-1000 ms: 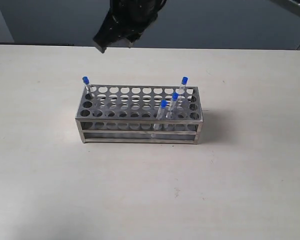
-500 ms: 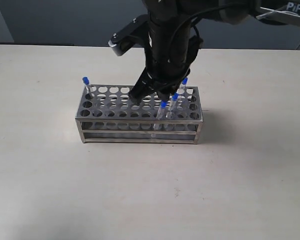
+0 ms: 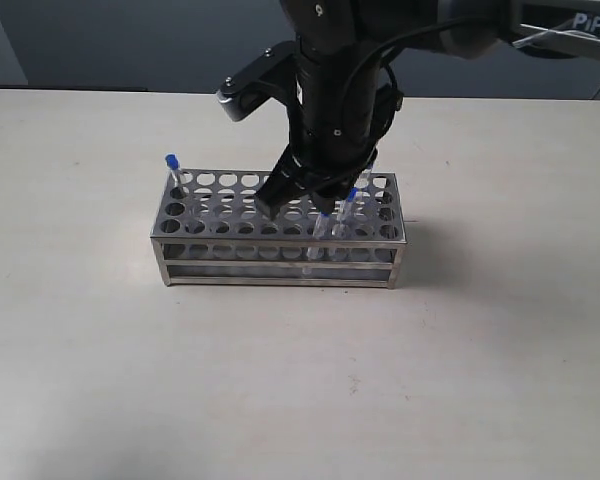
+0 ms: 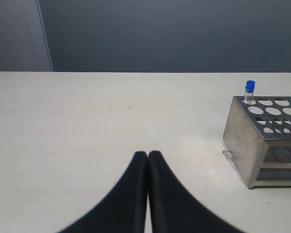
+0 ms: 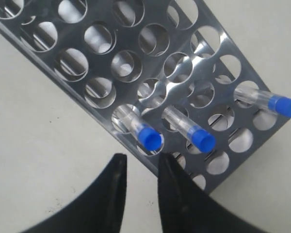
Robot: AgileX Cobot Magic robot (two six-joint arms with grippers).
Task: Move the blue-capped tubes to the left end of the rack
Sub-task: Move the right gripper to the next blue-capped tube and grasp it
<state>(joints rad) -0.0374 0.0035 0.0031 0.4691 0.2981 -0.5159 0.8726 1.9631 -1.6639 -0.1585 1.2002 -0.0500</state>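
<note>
Steel rack [image 3: 270,239] holds four blue-capped tubes [image 3: 171,162]: one left, three right.

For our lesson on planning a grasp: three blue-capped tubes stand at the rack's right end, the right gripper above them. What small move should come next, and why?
Probably lower the right gripper so its jaws straddle the nearest tube, then close. The jaws stand apart and empty, just short of its blue cap, and only one tube sits at the left end of the rack.

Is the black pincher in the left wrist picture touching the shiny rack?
Apart. The left wrist view shows the left gripper, shut, with a wide stretch of bare table between it and the rack.
</note>
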